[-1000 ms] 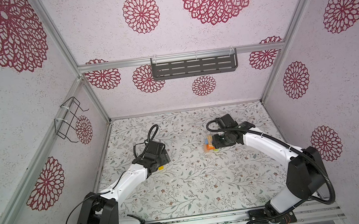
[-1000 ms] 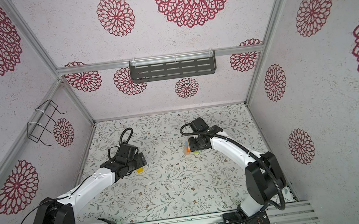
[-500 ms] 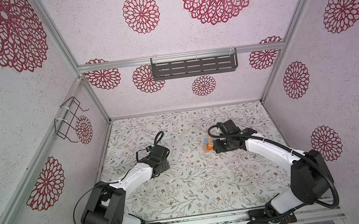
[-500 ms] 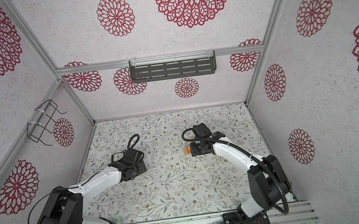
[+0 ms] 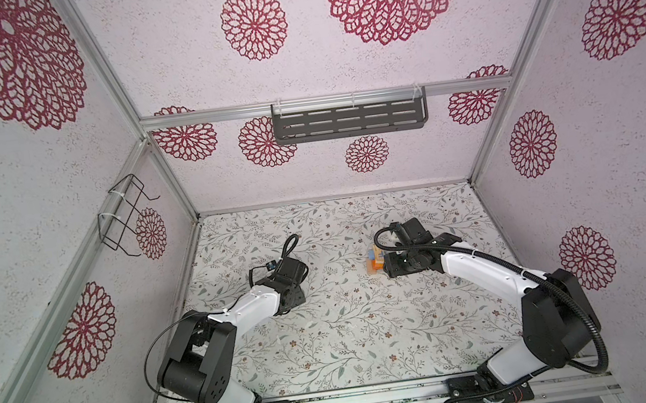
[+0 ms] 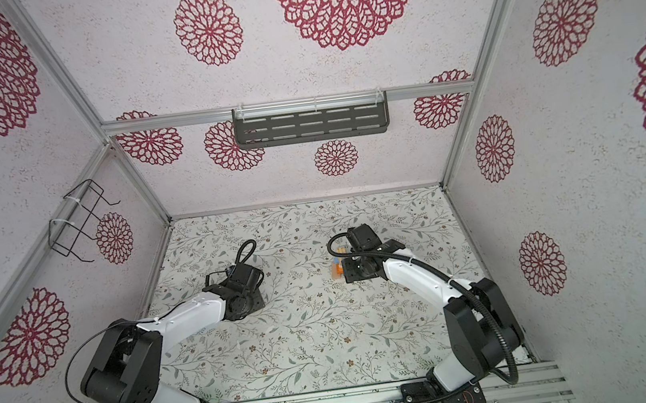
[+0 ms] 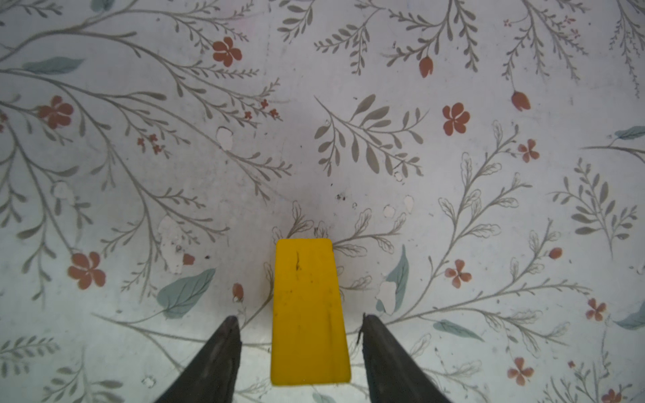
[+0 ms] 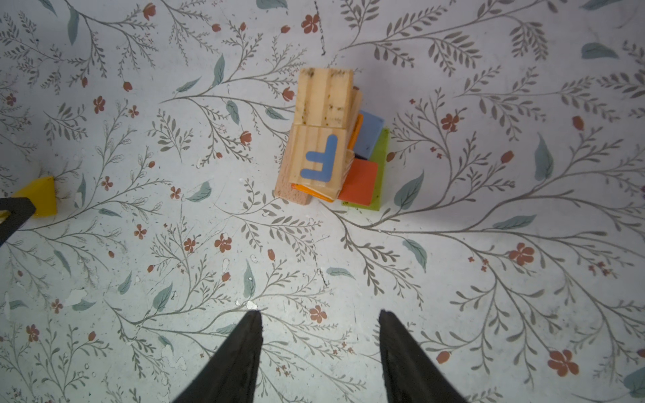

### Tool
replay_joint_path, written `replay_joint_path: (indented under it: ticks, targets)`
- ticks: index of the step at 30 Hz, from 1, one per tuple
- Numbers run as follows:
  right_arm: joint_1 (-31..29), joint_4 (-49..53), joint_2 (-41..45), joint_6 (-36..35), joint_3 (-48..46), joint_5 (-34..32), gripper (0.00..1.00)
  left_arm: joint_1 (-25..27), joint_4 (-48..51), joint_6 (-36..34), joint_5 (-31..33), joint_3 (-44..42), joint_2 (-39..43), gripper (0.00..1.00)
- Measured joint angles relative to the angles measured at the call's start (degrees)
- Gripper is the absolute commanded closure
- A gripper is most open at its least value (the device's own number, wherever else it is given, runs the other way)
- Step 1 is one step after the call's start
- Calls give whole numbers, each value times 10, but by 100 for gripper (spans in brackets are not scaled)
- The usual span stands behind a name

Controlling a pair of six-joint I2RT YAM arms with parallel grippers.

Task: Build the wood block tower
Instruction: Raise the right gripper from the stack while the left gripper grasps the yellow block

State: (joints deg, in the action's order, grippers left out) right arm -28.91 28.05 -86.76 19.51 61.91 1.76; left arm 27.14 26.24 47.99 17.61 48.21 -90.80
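On the flowered mat (image 8: 139, 244), right of middle, the tower (image 8: 324, 104) stands several blocks high near my empty, spread right gripper (image 8: 318, 311); my left gripper (image 7: 298, 316) straddles the yellow block (image 7: 309, 314), jaws apart and not touching it, so I judge at least this block left to add.

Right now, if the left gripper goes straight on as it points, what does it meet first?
The yellow wooden block, lying between the left gripper's open fingers, untouched; beyond it probably the floral tabletop, though depth is unclear.

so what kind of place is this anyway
Probably a robot lab test booth, not a home: patterned walls on an aluminium frame, left arm and right arm bolted to a front rail, stacked wood blocks.
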Motion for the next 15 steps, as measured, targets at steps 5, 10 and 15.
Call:
replay_joint_path:
  ticks: [5, 10, 15]
  targets:
    - [1, -2, 0, 0, -6, 0, 43, 0, 1, -4, 3, 6, -11, 51]
    - [3, -3, 0, 0, -7, 0, 43, 0, 2, -8, 4, 9, -17, 57]
    - [4, -4, 0, 0, -7, 0, 43, 0, 1, -11, 5, 11, -23, 67]
